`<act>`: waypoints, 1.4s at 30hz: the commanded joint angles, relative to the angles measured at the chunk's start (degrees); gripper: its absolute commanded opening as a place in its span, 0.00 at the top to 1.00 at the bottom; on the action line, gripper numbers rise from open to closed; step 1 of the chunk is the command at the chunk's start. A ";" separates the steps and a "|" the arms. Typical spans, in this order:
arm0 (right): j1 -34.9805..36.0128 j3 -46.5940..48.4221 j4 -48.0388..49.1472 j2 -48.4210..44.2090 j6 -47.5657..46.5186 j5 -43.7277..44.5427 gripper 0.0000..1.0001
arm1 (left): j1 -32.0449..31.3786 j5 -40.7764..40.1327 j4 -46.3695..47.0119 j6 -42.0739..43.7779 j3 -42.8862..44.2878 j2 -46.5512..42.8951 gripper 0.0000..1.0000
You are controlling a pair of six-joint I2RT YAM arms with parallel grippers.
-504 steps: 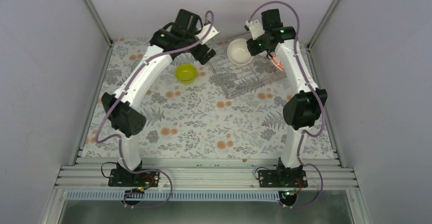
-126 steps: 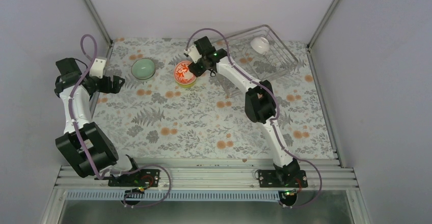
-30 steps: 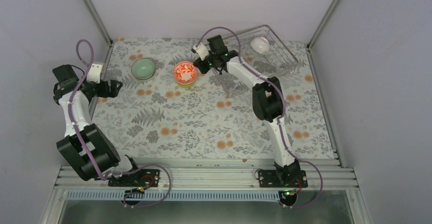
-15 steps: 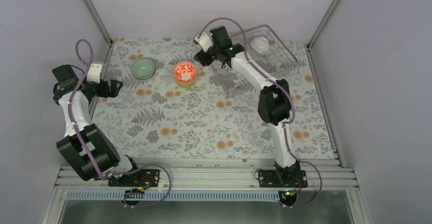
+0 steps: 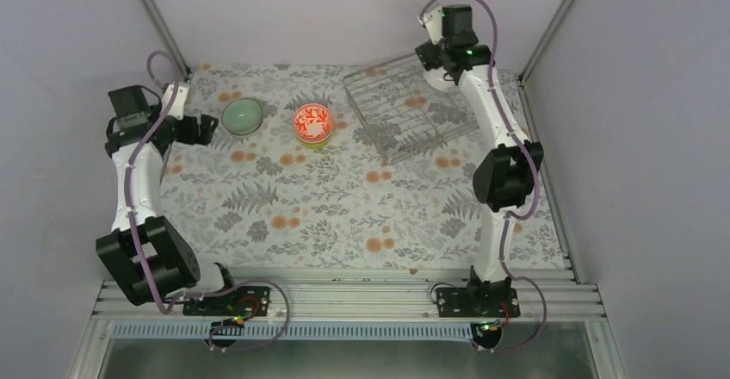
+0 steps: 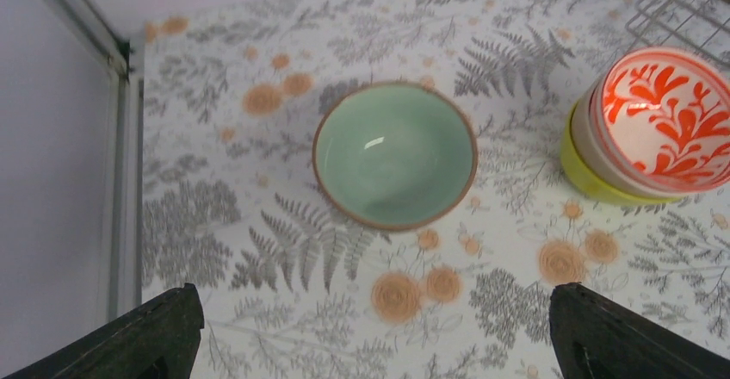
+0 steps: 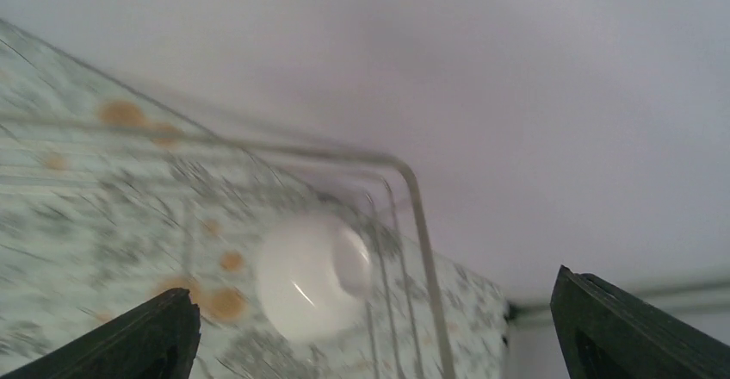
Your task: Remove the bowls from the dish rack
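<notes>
The left end effector [image 6: 374, 310] and right end effector [image 7: 370, 332] are spread wide. The white bowl [image 7: 314, 276] lies close to the dish rack [image 5: 405, 116] corner, so a finger may hook the wire.

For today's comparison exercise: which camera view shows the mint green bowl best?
The left wrist view: the mint green bowl sits central, whole rim and inside clear. The top external view shows it small, without detail. The right wrist view misses it entirely.

Your right wrist view is smeared: white bowl [image 7: 312, 274] and dish rack [image 7: 419, 215] wires ahead of the right gripper [image 7: 372, 282] blur. Overhead, the right arm [image 5: 486, 95] partly hides that bowl.
</notes>
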 commanded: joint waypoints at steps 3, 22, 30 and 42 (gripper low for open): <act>-3.80 -2.69 -5.66 4.89 -6.75 4.23 0.00 | -5.95 -6.78 3.24 -4.71 5.14 1.31 0.00; -10.02 6.84 -11.71 17.63 -12.54 5.22 0.00 | -14.64 -12.27 4.89 -4.29 9.48 10.20 0.00; -10.87 8.37 -13.51 18.97 -14.97 -1.13 0.00 | -14.72 -12.30 5.46 -4.83 9.00 11.70 0.00; -11.56 9.90 -9.48 21.92 -16.37 -1.02 0.00 | -14.79 -12.88 4.93 -4.39 9.03 11.69 0.00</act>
